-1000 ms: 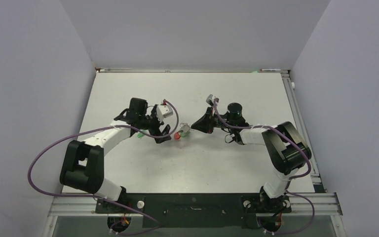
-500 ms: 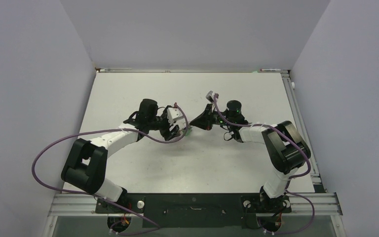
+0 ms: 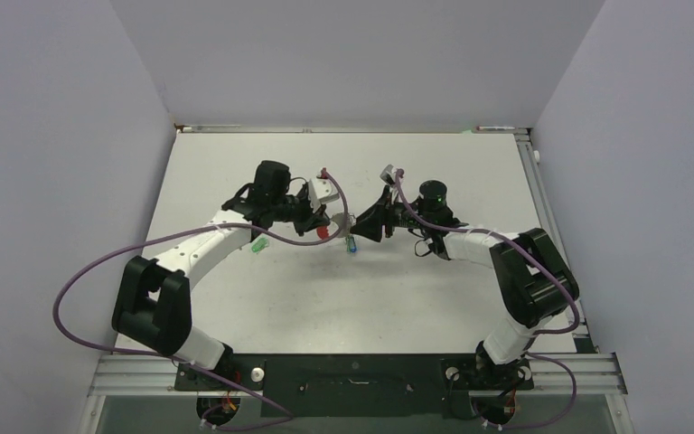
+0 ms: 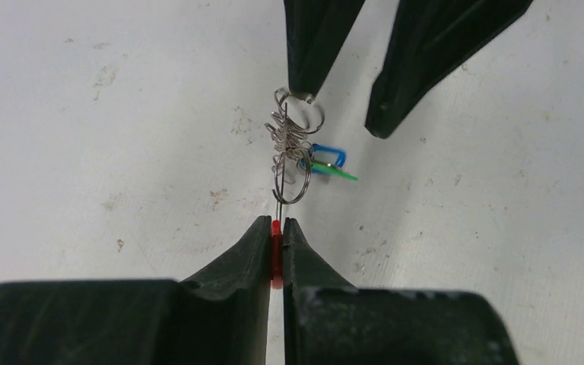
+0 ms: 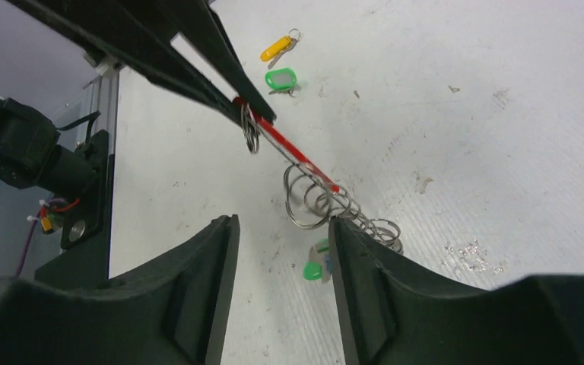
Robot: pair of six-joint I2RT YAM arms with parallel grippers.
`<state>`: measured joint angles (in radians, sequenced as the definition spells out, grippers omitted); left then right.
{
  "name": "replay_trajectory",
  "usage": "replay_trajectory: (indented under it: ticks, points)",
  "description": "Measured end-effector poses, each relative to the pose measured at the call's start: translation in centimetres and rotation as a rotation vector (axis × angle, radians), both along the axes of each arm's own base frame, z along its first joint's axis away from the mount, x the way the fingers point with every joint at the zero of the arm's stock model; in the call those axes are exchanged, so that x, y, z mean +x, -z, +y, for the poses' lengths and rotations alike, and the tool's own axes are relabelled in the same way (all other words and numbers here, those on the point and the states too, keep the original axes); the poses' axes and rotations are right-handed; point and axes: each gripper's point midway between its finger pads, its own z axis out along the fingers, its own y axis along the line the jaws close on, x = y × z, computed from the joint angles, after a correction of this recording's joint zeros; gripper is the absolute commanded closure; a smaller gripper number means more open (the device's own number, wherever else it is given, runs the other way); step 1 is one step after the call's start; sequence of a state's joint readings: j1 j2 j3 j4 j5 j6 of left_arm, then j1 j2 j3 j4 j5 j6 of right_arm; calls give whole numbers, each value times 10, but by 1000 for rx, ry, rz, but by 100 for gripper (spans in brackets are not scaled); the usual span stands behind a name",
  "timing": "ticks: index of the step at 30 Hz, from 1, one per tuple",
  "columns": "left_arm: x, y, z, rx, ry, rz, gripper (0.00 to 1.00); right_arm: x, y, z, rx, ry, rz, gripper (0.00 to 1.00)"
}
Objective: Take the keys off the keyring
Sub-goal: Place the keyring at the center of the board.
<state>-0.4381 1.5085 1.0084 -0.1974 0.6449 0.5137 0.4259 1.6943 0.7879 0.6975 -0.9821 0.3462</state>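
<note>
Fingers differ by side: the left fingers (image 4: pixel 252 247) are clenched flat on the red strap (image 4: pixel 275 255) of the keyring (image 4: pixel 293 152), which stretches between the two arms over the middle of the table (image 4: pixel 84 114). The right fingers (image 5: pixel 201 289) stand parted; one tip touches the topmost ring of the bunch, the other is clear of it. A blue tag (image 4: pixel 327 156) and a green tag (image 4: pixel 336 174) hang from the rings. A yellow-tagged key (image 5: pixel 277 48) and a green-tagged key (image 5: pixel 280 78) lie loose on the table beyond the left fingers. The key blades are lost in the tangle of rings, and whether the hanging tags reach the table cannot be told.
</note>
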Motion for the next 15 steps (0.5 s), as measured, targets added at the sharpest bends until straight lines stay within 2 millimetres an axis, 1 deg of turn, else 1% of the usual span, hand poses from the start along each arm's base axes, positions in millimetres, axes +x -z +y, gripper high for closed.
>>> replay_trajectory:
  ticks: [2, 4, 6, 7, 8, 10, 13, 15]
  points:
    - [1, -17, 0, 14, 5, -3, 100, -7, 0, -2, -17, -20, 11, 28]
    - [-5, -27, 5, 41, 2, -7, 100, -11, -1, -4, -36, -32, 19, 16]
    - [-20, -34, 12, 86, 14, -1, 100, -13, -6, -11, -48, -33, 22, 5]
    - [-30, -36, 16, 109, 25, 6, 100, -12, -9, -15, -50, -27, 20, 1]
    - [-39, -37, 19, 133, 36, 12, 100, -8, -14, -22, -56, -14, 11, 0]
    - [-59, -36, 24, 184, 65, 34, 100, 4, -25, -36, -72, 21, -18, 6]
    - [-94, -27, 29, 277, 131, 87, 100, 22, -40, -57, -109, 74, -72, 9]
    - [-116, -20, 30, 341, 184, 121, 100, 27, -47, -70, -135, 104, -103, 10]
